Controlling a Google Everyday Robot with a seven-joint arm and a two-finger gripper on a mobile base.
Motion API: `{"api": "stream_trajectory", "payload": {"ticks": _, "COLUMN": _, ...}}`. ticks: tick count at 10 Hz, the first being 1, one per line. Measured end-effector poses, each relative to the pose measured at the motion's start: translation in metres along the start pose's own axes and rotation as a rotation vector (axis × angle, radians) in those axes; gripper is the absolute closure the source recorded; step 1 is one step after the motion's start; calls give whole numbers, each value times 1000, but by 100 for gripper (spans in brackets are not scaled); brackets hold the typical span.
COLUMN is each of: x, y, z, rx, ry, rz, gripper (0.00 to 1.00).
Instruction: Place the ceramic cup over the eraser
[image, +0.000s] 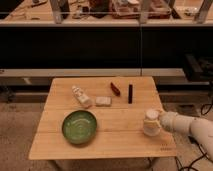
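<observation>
The white ceramic cup (150, 123) is at the table's right side, about midway between front and back, held in my gripper (159, 123), which reaches in from the right and is shut on it. Whether the cup rests on the table or hangs just above it cannot be told. The eraser (130, 93), a slim black bar, lies on the table farther back and a little left of the cup, well apart from it.
On the wooden table (115, 142) are a green bowl (79, 126) at the front left, a white bottle-like figure (81, 96), a pale block (103, 101) and a dark red oblong thing (115, 89) beside the eraser. Dark shelving stands behind.
</observation>
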Motion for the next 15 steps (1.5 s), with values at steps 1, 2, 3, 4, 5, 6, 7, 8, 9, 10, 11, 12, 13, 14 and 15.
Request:
{"api": "stream_trajectory", "payload": {"ticks": 1, "x": 1, "y": 0, "z": 1, "rx": 0, "ry": -1, "rz": -2, "gripper": 100}}
{"api": "stream_trajectory", "payload": {"ticks": 2, "x": 1, "y": 3, "z": 2, "rx": -6, "ry": 2, "rz": 0, "gripper": 100}}
{"api": "stream_trajectory", "payload": {"ticks": 3, "x": 6, "y": 12, "z": 5, "rx": -20, "ry": 15, "rz": 2, "gripper": 100}}
{"api": "stream_trajectory", "payload": {"ticks": 4, "x": 22, "y": 29, "z": 13, "rx": -44, "ry": 47, "rz": 2, "gripper": 100}}
{"api": "stream_trajectory", "payload": {"ticks": 5, "x": 42, "y": 52, "z": 22, "rx": -76, "ry": 90, "rz": 6, "gripper": 100}}
{"api": "stream_trajectory", "payload": {"ticks": 6, "x": 63, "y": 74, "z": 31, "rx": -105, "ry": 139, "rz": 11, "gripper": 100}}
{"api": "stream_trajectory", "payload": {"ticks": 7, "x": 79, "y": 94, "z": 38, "rx": -132, "ry": 179, "rz": 13, "gripper": 100}}
{"api": "stream_trajectory", "payload": {"ticks": 8, "x": 96, "y": 114, "z": 45, "rx": -161, "ry": 219, "rz": 5, "gripper": 100}}
{"api": "stream_trajectory", "payload": {"ticks": 9, "x": 106, "y": 126, "z": 50, "rx": -178, "ry": 241, "rz": -2, "gripper": 100}}
{"api": "stream_trajectory", "payload": {"ticks": 10, "x": 118, "y": 136, "z": 54, "rx": -193, "ry": 265, "rz": -13, "gripper": 100}}
{"api": "stream_trajectory", "payload": {"ticks": 11, "x": 131, "y": 146, "z": 56, "rx": -206, "ry": 293, "rz": -17, "gripper": 100}}
{"api": "stream_trajectory", "payload": {"ticks": 12, "x": 140, "y": 152, "z": 57, "rx": -214, "ry": 310, "rz": -17, "gripper": 100}}
{"api": "stream_trajectory", "payload": {"ticks": 13, "x": 150, "y": 158, "z": 61, "rx": -218, "ry": 323, "rz": -14, "gripper": 100}}
{"api": "stream_trajectory", "payload": {"ticks": 14, "x": 164, "y": 159, "z": 66, "rx": -217, "ry": 331, "rz": -11, "gripper": 100}}
{"api": "stream_trajectory", "payload": {"ticks": 15, "x": 180, "y": 157, "z": 75, "rx": -199, "ry": 336, "rz": 3, "gripper": 100}}
